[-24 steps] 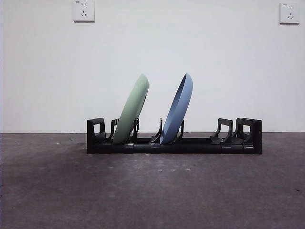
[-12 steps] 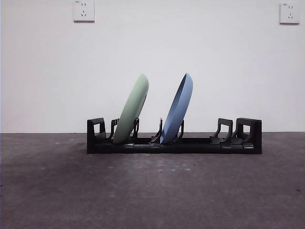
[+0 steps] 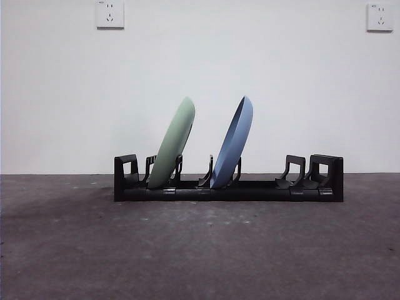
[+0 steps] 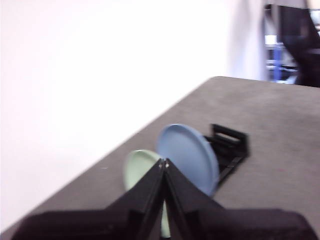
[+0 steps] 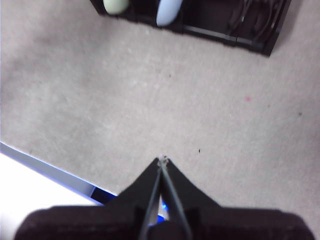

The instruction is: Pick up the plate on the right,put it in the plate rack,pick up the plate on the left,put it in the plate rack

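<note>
Seemingly both empty — left end effector (image 4: 164,162) closed, right end effector (image 5: 163,160) closed.

The table (image 3: 200,250) under me is a dark grey, mottled surface with faint pale specks scattered over it. From my right wrist I see a small pink speck (image 5: 248,99) on it and the table's near edge with a blue strip (image 5: 50,170) along it. Beyond the far edge stands a plain white wall (image 3: 200,75). Two white wall sockets (image 3: 110,14) sit high on that wall, the second one (image 3: 380,17) above the table's other end.
</note>
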